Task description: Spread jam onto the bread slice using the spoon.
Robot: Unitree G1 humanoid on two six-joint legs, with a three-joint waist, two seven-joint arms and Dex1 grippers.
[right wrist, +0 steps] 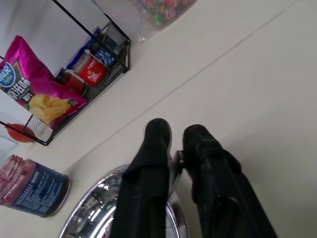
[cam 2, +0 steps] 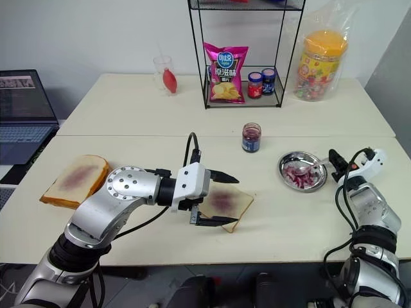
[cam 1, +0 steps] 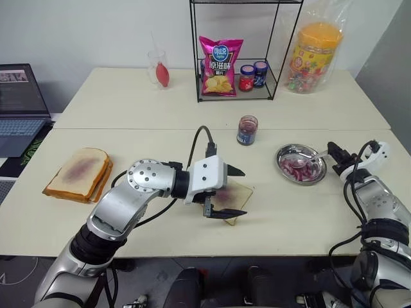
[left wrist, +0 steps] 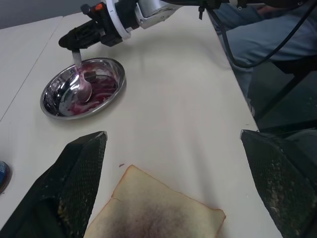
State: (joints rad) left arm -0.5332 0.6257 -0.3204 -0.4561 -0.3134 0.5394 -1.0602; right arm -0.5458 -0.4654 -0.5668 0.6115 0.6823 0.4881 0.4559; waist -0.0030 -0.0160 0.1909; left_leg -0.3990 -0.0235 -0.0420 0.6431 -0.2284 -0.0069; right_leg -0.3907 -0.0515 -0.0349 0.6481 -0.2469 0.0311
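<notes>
Left eye view first, and we go from the left edge. At nine o'clock on the pale matte table [cam 1: 128, 244] lies a thicker stack of bread [cam 1: 78, 174], soft white crumb with tan crust and a purple smear on top. Near the middle our left gripper [cam 1: 234, 192] hangs with its two black fingers spread wide, one on each side of the bread slice [cam 2: 226, 203], holding nothing; the wrist view shows their pads [left wrist: 74, 183] rough and grainy. That slice is thin and squarish, with a purple stain soaked into its centre, and it lies flat at about six o'clock from the jam [cam 1: 246, 130], a small clear glass jar with a blue label and dark spread inside. At twelve o'clock a black wire rack [cam 1: 234, 48] holds a glossy pink chip bag [cam 1: 219, 66] and two small lidded jars [cam 1: 253, 76]. To the right, a round shiny metal dish [cam 1: 300, 164] holds reddish-purple smears and the bowl of the spoon [left wrist: 82, 85]. Its slim handle rises toward three o'clock into our right gripper [left wrist: 74, 43], whose fingers stand close together about it, with a narrow gap between them; we cannot tell whether they grip the handle. Farthest back right stands a clear bag [cam 1: 316, 51] round an orange-lidded tub of sweets.
</notes>
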